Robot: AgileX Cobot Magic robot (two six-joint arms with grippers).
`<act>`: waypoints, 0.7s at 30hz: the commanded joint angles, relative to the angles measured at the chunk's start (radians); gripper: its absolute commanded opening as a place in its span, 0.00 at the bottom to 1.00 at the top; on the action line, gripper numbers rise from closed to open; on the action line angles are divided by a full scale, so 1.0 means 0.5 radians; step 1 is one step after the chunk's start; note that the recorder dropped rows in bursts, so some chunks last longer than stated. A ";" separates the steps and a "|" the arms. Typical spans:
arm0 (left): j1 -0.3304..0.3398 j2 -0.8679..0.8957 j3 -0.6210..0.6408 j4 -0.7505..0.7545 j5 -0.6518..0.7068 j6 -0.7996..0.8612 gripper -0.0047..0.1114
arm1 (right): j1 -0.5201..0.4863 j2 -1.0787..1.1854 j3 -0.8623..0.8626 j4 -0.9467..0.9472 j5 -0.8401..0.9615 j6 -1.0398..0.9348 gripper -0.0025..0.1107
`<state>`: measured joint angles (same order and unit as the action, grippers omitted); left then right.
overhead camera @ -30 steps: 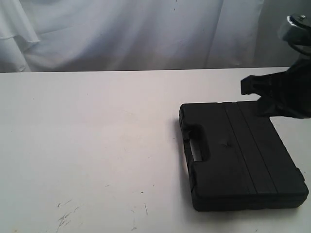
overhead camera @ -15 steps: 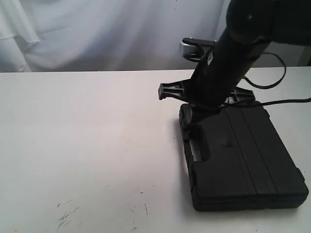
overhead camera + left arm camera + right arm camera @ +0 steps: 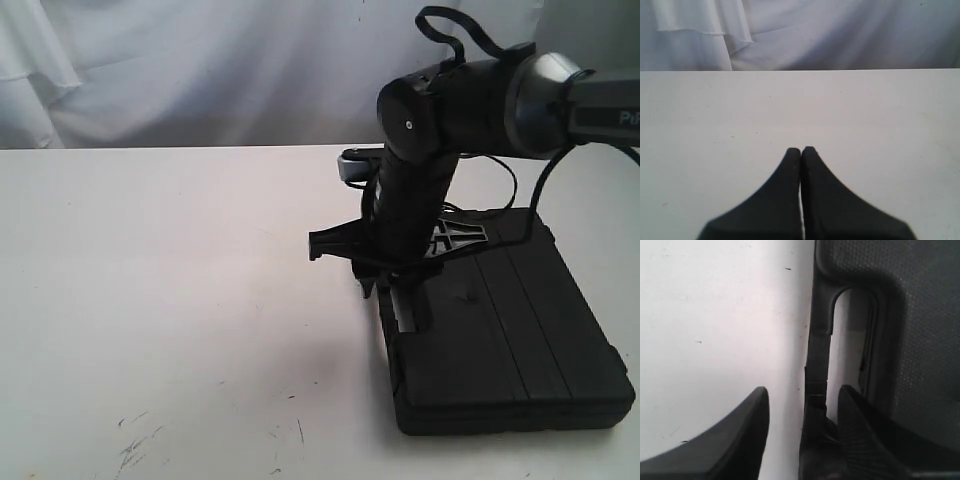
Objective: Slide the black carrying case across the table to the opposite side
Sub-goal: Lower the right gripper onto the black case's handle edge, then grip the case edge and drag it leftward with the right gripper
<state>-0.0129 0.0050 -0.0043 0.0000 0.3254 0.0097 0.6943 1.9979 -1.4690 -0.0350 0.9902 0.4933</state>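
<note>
The black carrying case (image 3: 500, 330) lies flat on the right part of the white table (image 3: 180, 300), its handle side facing left. My right gripper (image 3: 395, 275) points down at that handle, jaws open. In the right wrist view the right gripper (image 3: 804, 390) straddles the handle bar (image 3: 818, 355): one finger is over the table (image 3: 715, 315), the other in the handle opening beside the case body (image 3: 920, 315). My left gripper (image 3: 801, 149) is shut and empty above the bare table (image 3: 715, 110); it is out of the exterior view.
A white cloth backdrop (image 3: 200, 70) hangs behind the table's far edge. Dark scuff marks (image 3: 135, 445) lie near the front edge. Cables (image 3: 465, 35) loop off the right arm above the case.
The right arm swung in from the right edge, leftward and down onto the case's handle, and its jaws now stand open. The case has not moved.
</note>
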 commanded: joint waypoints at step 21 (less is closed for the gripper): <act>0.006 -0.010 0.009 -0.027 -0.020 -0.002 0.04 | -0.001 0.254 -0.009 0.049 -0.070 0.058 0.19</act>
<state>-0.0129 0.0050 -0.0043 0.0000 0.3254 0.0097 0.6943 2.1260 -1.4732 -0.0245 0.9707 0.5212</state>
